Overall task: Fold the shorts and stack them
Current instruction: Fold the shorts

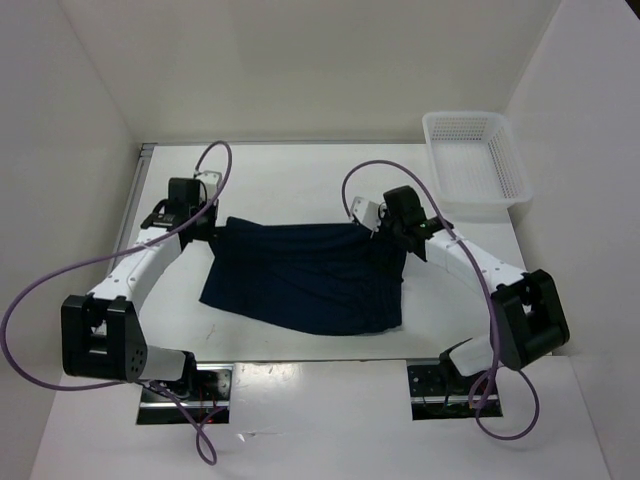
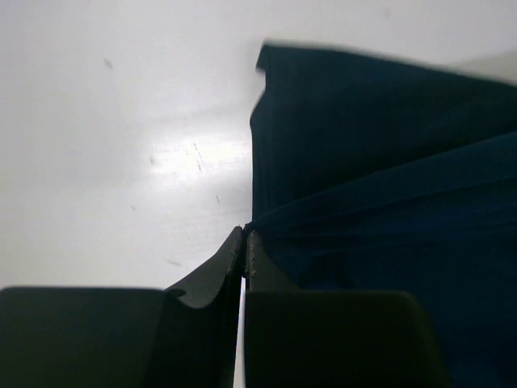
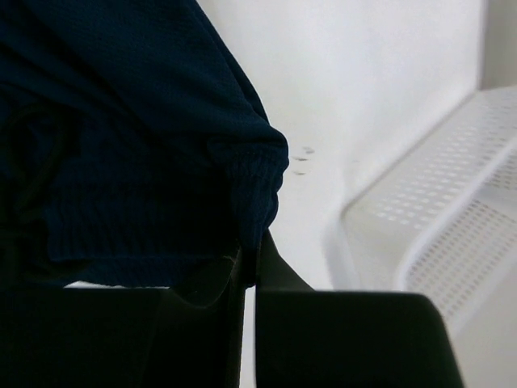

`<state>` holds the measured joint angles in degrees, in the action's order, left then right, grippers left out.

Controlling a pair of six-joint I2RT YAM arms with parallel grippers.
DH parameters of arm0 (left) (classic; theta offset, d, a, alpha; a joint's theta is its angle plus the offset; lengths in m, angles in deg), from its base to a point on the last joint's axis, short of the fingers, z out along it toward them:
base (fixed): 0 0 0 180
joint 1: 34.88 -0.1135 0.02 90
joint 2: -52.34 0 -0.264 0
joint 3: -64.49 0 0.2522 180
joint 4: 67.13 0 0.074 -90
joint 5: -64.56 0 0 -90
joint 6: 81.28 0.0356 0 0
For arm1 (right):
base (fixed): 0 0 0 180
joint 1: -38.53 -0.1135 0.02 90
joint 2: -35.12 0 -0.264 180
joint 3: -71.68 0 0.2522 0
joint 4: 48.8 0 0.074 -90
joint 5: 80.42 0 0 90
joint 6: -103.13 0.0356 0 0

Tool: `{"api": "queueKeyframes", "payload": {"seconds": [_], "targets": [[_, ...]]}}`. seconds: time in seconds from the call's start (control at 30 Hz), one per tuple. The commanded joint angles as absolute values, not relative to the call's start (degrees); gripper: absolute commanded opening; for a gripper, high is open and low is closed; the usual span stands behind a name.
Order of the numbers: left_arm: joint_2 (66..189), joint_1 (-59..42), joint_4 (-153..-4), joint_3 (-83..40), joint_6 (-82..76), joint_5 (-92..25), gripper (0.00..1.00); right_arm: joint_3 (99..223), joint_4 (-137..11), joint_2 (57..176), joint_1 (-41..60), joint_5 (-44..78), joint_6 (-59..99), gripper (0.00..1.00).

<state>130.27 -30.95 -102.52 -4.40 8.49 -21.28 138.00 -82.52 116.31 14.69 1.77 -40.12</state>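
Note:
The dark navy shorts [image 1: 305, 275] hang stretched between both arms above the white table, their lower part draping toward the front edge. My left gripper [image 1: 212, 232] is shut on the shorts' far left corner; in the left wrist view the fabric [image 2: 380, 186] runs out to the right from the pinched fingertips [image 2: 245, 236]. My right gripper [image 1: 378, 232] is shut on the far right corner. In the right wrist view, the cloth [image 3: 137, 145] bunches over the closed gripper [image 3: 251, 246].
A white mesh basket [image 1: 474, 160] stands at the back right of the table, close to the right arm; its rim [image 3: 436, 234] shows in the right wrist view. White walls enclose the table on the left, back and right.

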Motion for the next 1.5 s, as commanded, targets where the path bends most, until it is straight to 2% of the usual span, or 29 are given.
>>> {"api": "queueKeyframes", "payload": {"seconds": [0.0, 0.13, 0.23, 0.3, 0.43, 0.77, 1.0, 1.2, 1.4, 1.47], "targets": [[130.03, -31.54, -99.52, -9.38, 8.72, -21.04, 0.0, 146.69, -73.71, 114.85, 15.59, -4.75, -37.05, 0.0], [128.1, -31.54, -101.36, -9.13, 8.72, -22.18, 0.0, 148.28, -77.66, 111.25, 15.59, -2.12, -37.05, 0.0], [124.6, -31.54, -103.3, -4.75, 8.72, -22.72, 0.0, 145.84, -90.03, 103.44, 13.58, 9.64, -43.62, 0.0], [122.92, -31.54, -104.0, -1.75, 8.72, -23.24, 0.0, 140.24, -95.67, 97.39, 7.53, 12.3, -48.89, 0.0], [120.11, -29.79, -107.16, 3.36, 8.72, -23.85, 0.0, 132.13, -104.03, 93.31, -1.01, 11.07, -53.3, 0.0], [112.81, -26.18, -118.33, 8.8, 8.72, -26.58, 0.0, 124.21, -110.71, 93.3, -4.01, 8.44, -63.24, 0.0], [117.19, -27.66, -120.01, 5.48, 8.72, -27.46, 0.0, 124.37, -111.51, 94.97, -4.01, 5.63, -61.14, 0.0], [120.01, -32.67, -120.0, -1.9, 8.72, -30.35, 0.0, 133.07, -114.67, 97.0, 7.05, 12.3, -61.74, 0.0], [115.89, -32.68, -126.24, -4.64, 8.72, -34.67, 0.0, 134.84, -120.99, 88.93, 12.86, 14.5, -72.0, 0.0], [112.56, -30.59, -127.29, -1.22, 8.72, -35.29, 0.0, 132.74, -123.2, 86.99, 12.86, 14.5, -74.48, 0.0]]}}
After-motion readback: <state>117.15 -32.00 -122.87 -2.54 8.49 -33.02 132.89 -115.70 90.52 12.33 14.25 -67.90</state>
